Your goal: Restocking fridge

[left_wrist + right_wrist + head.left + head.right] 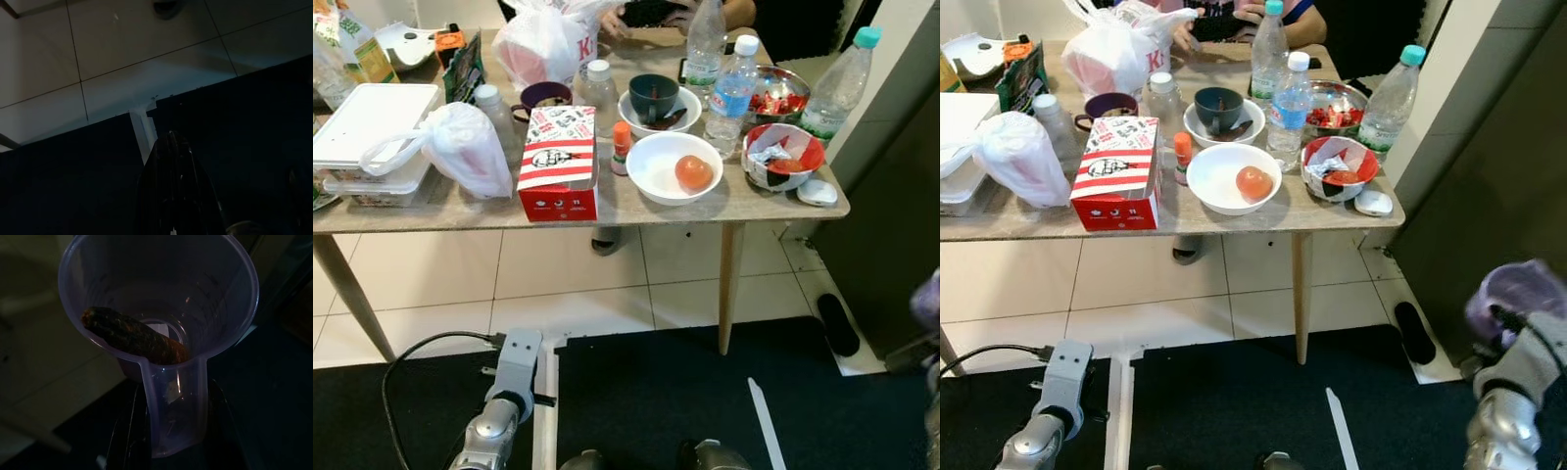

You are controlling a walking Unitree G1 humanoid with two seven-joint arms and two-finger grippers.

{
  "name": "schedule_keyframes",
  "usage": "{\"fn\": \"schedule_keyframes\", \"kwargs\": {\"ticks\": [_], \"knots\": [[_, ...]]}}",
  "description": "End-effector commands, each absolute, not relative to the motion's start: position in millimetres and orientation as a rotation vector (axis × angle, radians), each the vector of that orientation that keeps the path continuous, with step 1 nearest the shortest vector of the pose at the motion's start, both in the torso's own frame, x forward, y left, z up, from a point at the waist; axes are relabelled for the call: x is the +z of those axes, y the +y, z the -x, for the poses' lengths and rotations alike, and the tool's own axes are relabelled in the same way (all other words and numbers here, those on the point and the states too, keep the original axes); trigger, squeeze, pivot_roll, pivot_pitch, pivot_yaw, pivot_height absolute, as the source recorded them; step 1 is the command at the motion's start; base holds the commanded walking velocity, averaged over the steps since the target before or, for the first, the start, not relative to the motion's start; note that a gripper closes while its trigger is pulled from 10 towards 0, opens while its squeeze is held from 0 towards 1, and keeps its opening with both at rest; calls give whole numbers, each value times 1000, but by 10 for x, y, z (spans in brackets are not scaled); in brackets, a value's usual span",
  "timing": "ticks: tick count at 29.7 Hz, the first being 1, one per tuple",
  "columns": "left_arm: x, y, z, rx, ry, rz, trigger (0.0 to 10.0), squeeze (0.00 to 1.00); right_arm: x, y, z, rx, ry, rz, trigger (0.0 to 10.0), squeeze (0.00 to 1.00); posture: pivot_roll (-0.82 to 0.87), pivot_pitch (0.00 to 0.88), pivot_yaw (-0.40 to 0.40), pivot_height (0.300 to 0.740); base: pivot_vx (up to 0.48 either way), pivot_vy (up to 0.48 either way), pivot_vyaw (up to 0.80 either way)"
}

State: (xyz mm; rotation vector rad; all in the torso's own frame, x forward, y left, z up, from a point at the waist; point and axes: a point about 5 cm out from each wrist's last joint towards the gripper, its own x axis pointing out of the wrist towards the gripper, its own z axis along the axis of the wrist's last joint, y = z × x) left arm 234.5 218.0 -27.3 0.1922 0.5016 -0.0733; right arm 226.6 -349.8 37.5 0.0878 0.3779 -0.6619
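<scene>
So the table [636, 211] runs across the upper half of the head views and it's packed. Far left there's a white lidded container [372, 122], then a knotted white plastic bag [460, 147], then a red-and-white striped takeaway box [558, 162] right at the front edge. Center-right is a white bowl [661, 171] with a tomato [693, 172] in it, water bottles [732, 93] behind that, and a red-and-white bowl [783, 157] near the right corner.

Bottom left of the frame, the left gripper [171, 186] hangs low over the dark mat [656, 392], fingers pressed together with nothing in them, basically idle.

Lower right, the right gripper [166, 431] is clamped on the handle of a clear purple measuring cup [156, 308], and a carrot [132, 335] lies slanted inside. In the right eye view the cup [1518, 294] sits at the right edge, beside a dark panel [1489, 196], maybe the fridge.

My guess is this is the carry-to-the-fridge step. Keep the cup upright so the carrot doesn't tip out, and turn right slowly to avoid clipping the table corner.
</scene>
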Motion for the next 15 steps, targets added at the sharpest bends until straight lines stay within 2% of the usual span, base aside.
{"fn": "schedule_keyframes", "kwargs": {"ticks": [1, 4, 14, 15], "knots": [[-324, 2222, -2270, -74, 538, -201, 10000, 0, 269, -3497, -2185, -666, 407, -83, 10000, 0, -37, 139, -17, 740, 0, 0, 0], [-307, 2224, -2293, -73, 530, -199, 10000, 0, 167, -3405, -2173, -587, 420, -88, 10000, 0, -38, 137, -16, 740, 0, 0, 0], [-278, 2155, -2370, -68, 511, -165, 10000, 0, 92, -3362, -2163, -575, 416, -101, 10000, 0, -35, 132, -19, 740, 0, 0, 0], [-268, 2151, -2378, -69, 505, -163, 10000, 0, 80, -3351, -2167, -571, 415, -106, 10000, 0, -35, 131, -20, 740, 0, 0, -669]]}}
